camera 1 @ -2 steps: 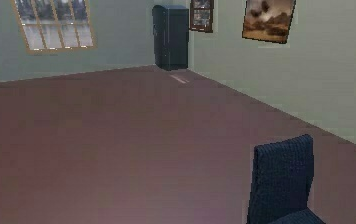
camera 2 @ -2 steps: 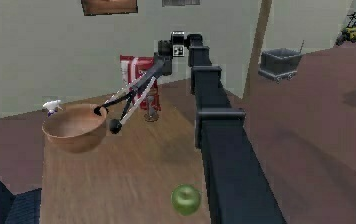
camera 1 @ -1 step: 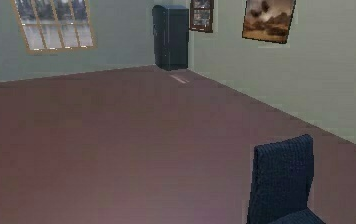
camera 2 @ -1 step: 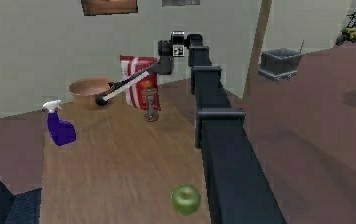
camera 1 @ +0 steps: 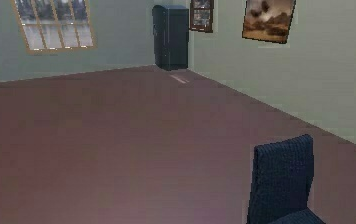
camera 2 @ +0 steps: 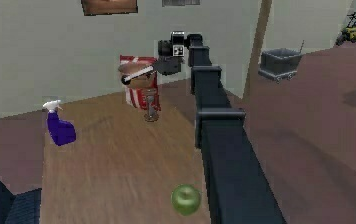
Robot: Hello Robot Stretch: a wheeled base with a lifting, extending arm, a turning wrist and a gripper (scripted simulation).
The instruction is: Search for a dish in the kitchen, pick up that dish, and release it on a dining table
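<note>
one square arm (camera 2: 221, 130) is hanging over a smooth wooden table (camera 2: 96, 175), its gripper (camera 2: 146, 72) showing at a pale flat shape (camera 2: 131, 68), possibly the dish, against a red and white box (camera 2: 141, 95); i cannot tell whether the jaws are grasping anything. releasing well is likely meaning lowering it onto bare wood, keeping clear of the purple spray bottle (camera 2: 56, 125) and round green apple (camera 2: 186, 198).

The brown wooden table (camera 2: 106, 170) has a purple spray bottle (camera 2: 56, 125), a green ball (camera 2: 186, 198) (maybe an apple) and a red-and-white box (camera 2: 138, 88) at the far edge.
</note>
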